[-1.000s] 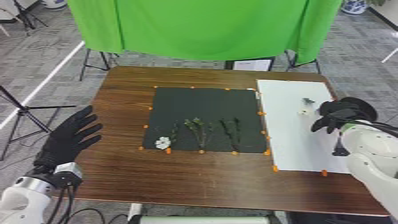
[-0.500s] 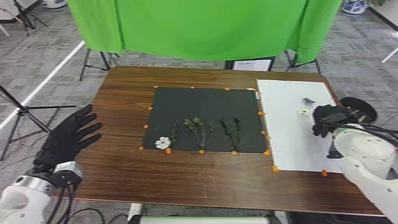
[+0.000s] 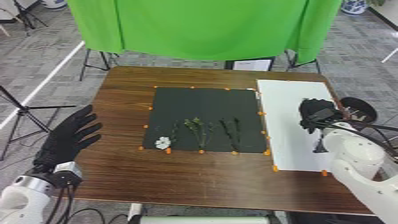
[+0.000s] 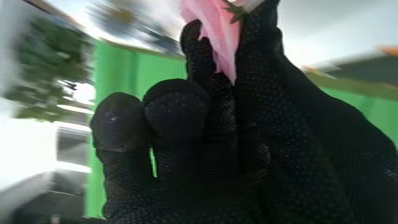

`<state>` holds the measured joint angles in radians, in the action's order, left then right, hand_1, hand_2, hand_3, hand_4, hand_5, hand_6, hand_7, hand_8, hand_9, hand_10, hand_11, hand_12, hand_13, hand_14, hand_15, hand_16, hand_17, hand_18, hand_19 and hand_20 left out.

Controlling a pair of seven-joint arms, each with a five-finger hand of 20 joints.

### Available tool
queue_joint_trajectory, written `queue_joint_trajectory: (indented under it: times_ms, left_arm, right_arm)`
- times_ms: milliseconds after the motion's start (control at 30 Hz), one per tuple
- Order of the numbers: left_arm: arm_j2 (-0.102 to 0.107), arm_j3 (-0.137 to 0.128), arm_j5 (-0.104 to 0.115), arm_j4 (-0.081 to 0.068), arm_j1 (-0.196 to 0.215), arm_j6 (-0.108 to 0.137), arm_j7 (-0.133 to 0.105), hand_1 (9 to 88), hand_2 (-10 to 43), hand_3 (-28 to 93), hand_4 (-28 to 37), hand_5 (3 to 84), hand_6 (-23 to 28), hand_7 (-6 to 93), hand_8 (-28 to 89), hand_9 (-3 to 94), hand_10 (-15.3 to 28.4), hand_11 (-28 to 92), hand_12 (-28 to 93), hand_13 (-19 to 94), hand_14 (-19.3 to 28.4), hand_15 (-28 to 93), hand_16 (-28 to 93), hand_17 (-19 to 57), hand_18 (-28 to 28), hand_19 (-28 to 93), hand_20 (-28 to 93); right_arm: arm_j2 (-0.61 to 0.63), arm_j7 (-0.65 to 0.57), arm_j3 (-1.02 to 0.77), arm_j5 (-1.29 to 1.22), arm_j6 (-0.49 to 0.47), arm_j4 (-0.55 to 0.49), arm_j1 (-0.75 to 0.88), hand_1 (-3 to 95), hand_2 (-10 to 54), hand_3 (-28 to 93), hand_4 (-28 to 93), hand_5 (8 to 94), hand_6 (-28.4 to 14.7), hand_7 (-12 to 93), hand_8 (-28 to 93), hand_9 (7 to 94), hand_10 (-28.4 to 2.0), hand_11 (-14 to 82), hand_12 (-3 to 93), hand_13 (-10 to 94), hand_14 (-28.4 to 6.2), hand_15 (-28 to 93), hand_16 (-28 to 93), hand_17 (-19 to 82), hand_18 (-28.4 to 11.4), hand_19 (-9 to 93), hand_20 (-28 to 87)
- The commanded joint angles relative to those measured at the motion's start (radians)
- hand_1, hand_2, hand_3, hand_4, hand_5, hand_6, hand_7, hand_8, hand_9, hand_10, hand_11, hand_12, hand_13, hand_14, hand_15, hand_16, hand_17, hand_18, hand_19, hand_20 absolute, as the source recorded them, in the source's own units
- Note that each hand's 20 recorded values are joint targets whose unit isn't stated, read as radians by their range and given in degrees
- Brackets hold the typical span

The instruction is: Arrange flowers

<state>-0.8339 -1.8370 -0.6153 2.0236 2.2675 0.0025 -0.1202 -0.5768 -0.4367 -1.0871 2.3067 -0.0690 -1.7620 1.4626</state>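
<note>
While the right hand (image 3: pixel 318 111) is clamping a pink flower (image 4: pixel 218 25) between thumb and fingers, both are sitting to the right of the black mat (image 3: pixel 204 104), so placing is likely calling for a leftward carry.

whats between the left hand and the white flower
In the head view, bare brown table lies beside the left hand, then the orange-marked edge of the black sheet, on which the white flower lies.

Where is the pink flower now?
In the right wrist view, the pink flower is between the fingertips of the right hand; in the head view, that hand is over the white sheet, right of the black sheet.
</note>
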Motion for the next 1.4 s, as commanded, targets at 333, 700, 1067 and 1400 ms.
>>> queue_joint_trajectory:
  times_ms: [333,700,1067,1400]
  left_arm:
    - [0.018,0.024,-0.005,-0.010,-0.042,-0.008,0.016,24.4,-4.6,70,-28.3,21.4,3.7,19.5,-11,15.8,10.2,18,19,12,13.6,29,1,-12.1,20.2,38,10]
    - [0.028,0.040,-0.004,-0.012,-0.061,0.005,0.006,24.4,-4.5,70,-28.3,21.5,3.7,19.4,-11,15.8,10.2,18,19,12,13.6,29,1,-12.1,20.2,38,10]
    - [0.045,0.070,-0.001,-0.026,-0.099,0.000,-0.001,24.5,-4.5,70,-28.3,21.5,3.7,19.5,-11,15.7,10.2,18,19,12,13.5,29,1,-12.1,20.2,38,10]
    - [0.046,0.074,-0.001,-0.024,-0.096,0.005,-0.006,24.5,-4.5,70,-28.3,21.4,3.7,19.4,-11,15.7,10.1,18,19,12,13.5,29,2,-12.1,20.2,39,10]
  right_arm:
    - [-0.396,0.198,0.496,0.062,0.095,0.085,-0.554,48.3,-9.5,88,-26,65.9,2.0,59,2,83.2,-5.6,25.6,52.3,74,-4.3,73,36,40,-17.4,93,50]
    - [-0.624,0.219,0.619,0.113,0.094,0.253,-0.621,48.1,-9.5,87,-26,64.6,2.4,60,2,82.2,-5.4,27.0,52.4,73,-4.3,74,35,40,-17.2,93,50]
    - [-0.712,0.213,0.663,0.152,0.146,0.394,-0.634,47.7,-9.5,87,-28,64.1,2.7,60,4,81.6,-4.8,27.6,52.4,72,-4.5,76,33,39,-17.2,93,51]
    - [-0.725,0.183,0.675,0.191,0.149,0.444,-0.643,47.6,-9.5,83,-28,63.2,2.7,59,4,80.5,-4.6,26.7,52.2,72,-4.4,77,33,39,-16.9,93,52]
